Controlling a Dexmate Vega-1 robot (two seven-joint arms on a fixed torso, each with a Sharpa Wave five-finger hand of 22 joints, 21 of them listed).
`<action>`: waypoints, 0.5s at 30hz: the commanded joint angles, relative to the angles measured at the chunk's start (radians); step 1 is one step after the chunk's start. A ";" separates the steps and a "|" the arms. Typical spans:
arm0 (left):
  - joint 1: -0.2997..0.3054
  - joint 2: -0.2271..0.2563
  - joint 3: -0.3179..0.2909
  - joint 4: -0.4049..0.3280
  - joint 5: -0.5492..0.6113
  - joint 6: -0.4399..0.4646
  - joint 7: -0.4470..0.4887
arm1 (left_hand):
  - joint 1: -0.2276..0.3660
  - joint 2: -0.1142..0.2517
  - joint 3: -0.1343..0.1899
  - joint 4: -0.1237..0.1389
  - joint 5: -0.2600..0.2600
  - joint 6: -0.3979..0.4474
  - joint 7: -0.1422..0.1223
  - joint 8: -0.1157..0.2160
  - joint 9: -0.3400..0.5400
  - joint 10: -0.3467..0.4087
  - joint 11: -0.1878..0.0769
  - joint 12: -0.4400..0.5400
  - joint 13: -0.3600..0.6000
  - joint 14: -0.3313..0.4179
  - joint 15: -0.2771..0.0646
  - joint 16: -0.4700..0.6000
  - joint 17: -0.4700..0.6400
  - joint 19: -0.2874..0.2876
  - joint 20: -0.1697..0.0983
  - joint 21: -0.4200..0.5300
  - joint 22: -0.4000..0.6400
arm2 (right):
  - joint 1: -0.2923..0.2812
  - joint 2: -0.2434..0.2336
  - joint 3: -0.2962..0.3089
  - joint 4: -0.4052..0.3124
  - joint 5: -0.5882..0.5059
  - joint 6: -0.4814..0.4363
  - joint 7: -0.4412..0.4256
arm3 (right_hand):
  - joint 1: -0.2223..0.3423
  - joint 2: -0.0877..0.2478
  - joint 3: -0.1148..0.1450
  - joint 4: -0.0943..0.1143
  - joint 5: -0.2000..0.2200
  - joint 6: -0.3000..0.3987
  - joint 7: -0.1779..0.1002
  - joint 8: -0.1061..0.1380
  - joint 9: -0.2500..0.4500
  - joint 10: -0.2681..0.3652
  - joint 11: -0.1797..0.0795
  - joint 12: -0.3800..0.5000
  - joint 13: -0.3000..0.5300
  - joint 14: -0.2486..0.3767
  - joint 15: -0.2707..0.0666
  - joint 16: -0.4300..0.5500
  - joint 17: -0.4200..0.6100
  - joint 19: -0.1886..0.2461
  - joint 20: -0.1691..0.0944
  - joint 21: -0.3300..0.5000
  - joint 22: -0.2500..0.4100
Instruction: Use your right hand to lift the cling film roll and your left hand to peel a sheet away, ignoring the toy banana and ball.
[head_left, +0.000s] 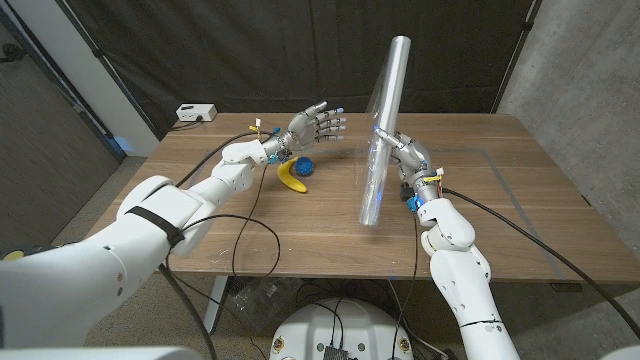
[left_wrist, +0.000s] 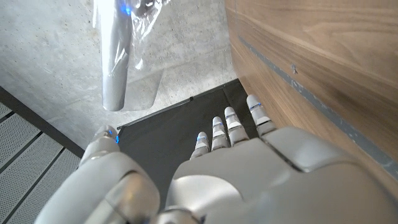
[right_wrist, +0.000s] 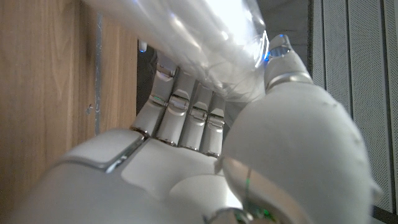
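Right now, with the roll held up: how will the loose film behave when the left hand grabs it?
Likely floppy: the loose film hangs crumpled off the cling film roll. Probably slippery and clingy, given its glossy wrinkles. The right hand grips the tilted roll mid-length, so pulling may swing it. The left hand is open, apart.

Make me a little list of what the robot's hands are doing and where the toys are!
right hand: grips the long clear cling film roll, lifted off the wooden table and tilted
left hand: open, fingers spread, raised beside the roll, holding nothing
film sheet: a loose flap hangs off the roll; the left hand is apart from it
yellow toy banana: lying on the table below the left hand
blue ball: right beside the banana
stage: roll lifted, sheet not yet peeled
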 joint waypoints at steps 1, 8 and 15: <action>-0.073 -0.019 0.056 0.077 -0.002 0.073 -0.109 | -0.006 0.009 -0.018 -0.002 0.011 0.029 0.031 0.017 0.008 0.025 0.018 0.014 0.008 0.024 0.017 0.012 0.003 -0.002 0.002 -0.004 0.004 | 0.033 0.045 0.025 0.049 0.020 0.038 0.044 | 0.170 0.167 0.121 -0.011 0.006 0.060 -0.055 0.004 0.004 0.109 -0.099 0.003 0.008 0.152 -0.194 0.003 0.002 -0.004 -0.125 0.007 0.004; -0.096 -0.019 0.088 0.077 0.027 0.087 -0.121 | -0.006 0.014 -0.051 -0.006 0.018 0.101 0.090 0.040 0.011 0.074 0.007 0.033 0.016 0.049 0.001 0.022 0.005 0.021 0.000 -0.004 0.006 | 0.041 0.053 0.033 0.060 0.018 0.055 0.048 | 0.166 0.164 0.127 -0.011 0.009 0.059 -0.054 0.002 0.007 0.110 -0.099 0.002 0.013 0.151 -0.194 0.002 0.002 -0.009 -0.125 0.007 0.007; -0.123 -0.014 0.129 0.076 0.071 0.090 -0.130 | 0.024 0.040 -0.056 -0.016 0.019 0.185 0.113 0.067 0.012 0.128 -0.002 0.053 0.025 0.104 -0.010 0.042 0.010 0.076 0.004 0.015 0.011 | 0.047 0.057 0.036 0.074 0.020 0.076 0.058 | 0.162 0.163 0.133 -0.010 0.011 0.060 -0.055 0.000 0.009 0.111 -0.099 -0.001 0.014 0.151 -0.194 0.002 0.004 -0.011 -0.125 0.008 0.010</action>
